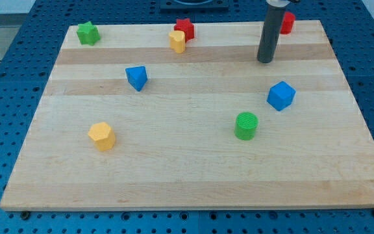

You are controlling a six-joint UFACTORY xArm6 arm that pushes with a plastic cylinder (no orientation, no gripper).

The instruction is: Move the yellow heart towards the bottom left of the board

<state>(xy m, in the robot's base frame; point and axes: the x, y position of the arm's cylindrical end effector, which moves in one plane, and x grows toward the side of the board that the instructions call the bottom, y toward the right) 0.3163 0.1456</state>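
The yellow heart (177, 41) sits near the view's top centre of the wooden board (193, 175), touching a red block (186, 28) just above and to its right. My tip (265, 60) is at the view's upper right, well to the right of the yellow heart and apart from it. It stands just below and left of a red cylinder (287, 23), which the rod partly hides.
A green star-like block (88, 32) lies at the top left. A blue triangular block (136, 77) lies left of centre. A yellow hexagonal block (101, 136) lies at the lower left. A green cylinder (246, 125) and a blue cube-like block (281, 95) lie at the right.
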